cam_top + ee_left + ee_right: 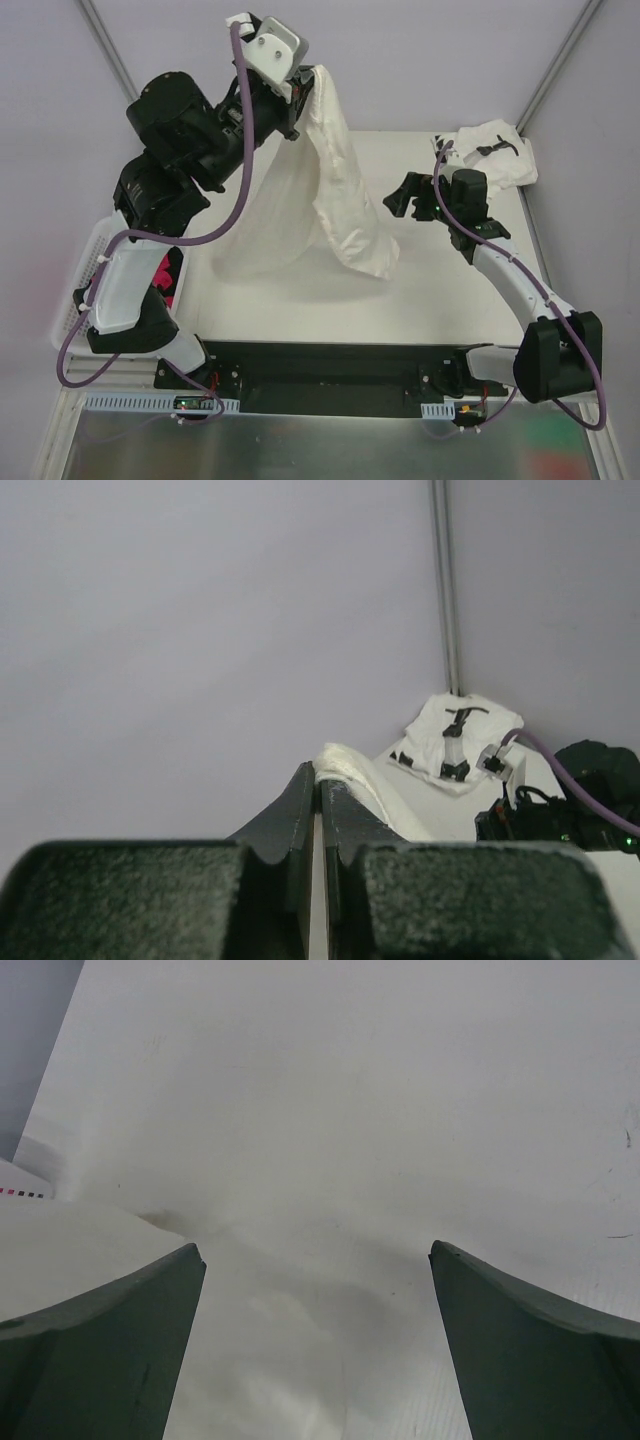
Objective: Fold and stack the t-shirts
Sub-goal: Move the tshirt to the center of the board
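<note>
Cream-white t-shirt is held pinched in the closed left gripper, raised high so it hangs to the table, presumably for spreading, while the right gripper is seen wide open and empty beside it; printed t-shirt is seen crumpled far right.

The flat white surface carries a large plain cream-white cloth t-shirt, whose lower folds rest near its middle while its top hangs lifted. A crumpled white t-shirt with small black printed marks lies at its far right corner.
</note>
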Robot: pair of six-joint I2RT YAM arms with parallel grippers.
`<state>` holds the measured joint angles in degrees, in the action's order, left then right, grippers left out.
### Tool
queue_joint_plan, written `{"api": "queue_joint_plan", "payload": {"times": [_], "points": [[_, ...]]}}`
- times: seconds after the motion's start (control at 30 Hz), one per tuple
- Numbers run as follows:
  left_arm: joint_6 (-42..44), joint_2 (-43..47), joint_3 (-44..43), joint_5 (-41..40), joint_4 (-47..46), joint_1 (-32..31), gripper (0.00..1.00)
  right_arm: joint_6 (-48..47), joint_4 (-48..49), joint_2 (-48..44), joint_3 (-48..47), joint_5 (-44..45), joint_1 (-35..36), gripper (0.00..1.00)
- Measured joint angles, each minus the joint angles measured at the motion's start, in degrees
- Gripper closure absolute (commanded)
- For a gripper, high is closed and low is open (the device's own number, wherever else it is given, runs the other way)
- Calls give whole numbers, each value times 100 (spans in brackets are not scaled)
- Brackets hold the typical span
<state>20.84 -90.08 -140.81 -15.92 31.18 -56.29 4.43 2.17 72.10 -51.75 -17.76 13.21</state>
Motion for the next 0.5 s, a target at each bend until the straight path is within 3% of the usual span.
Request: {"api": "queue_joint_plan", "payload": {"times": [0.23, 0.5], "points": [[225, 2, -247, 188, -291, 0, 100, 68, 107, 109, 0, -127, 0, 1], [577, 284, 920, -337, -807, 129, 100, 70, 153, 129, 0, -179, 0, 1]]}}
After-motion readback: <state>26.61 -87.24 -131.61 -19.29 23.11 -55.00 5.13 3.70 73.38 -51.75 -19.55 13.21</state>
